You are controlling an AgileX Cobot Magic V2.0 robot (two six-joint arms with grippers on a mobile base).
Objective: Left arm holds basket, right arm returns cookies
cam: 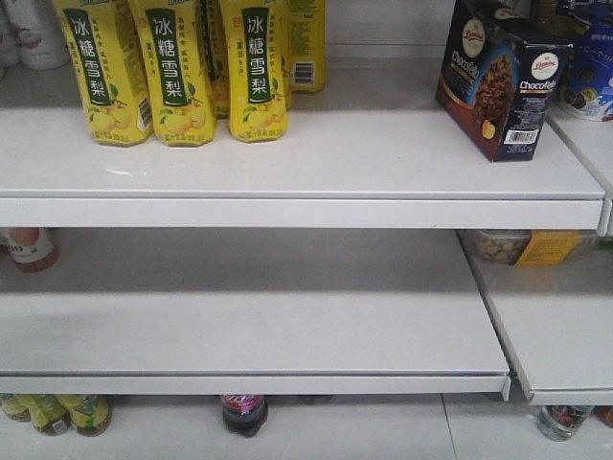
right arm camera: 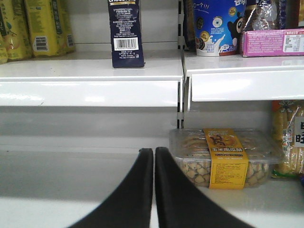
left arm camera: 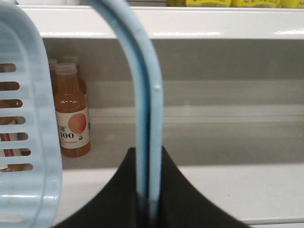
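Note:
The cookies, a dark navy-and-brown box, stand upright on the top shelf at its right end. In the right wrist view the cookies show their barcode side, well above and a little left of my right gripper. That gripper is shut with nothing between its fingers, level with the lower shelf. My left gripper is shut on the pale blue loop handle of the basket. The basket's slotted side fills the left edge of that view. Neither arm shows in the front view.
Yellow pear-drink bottles crowd the top shelf's left end. A clear tub of biscuits with a yellow label lies on the lower shelf just right of my right gripper. A blue cup and a pink box sit above. An orange juice bottle stands beside the basket.

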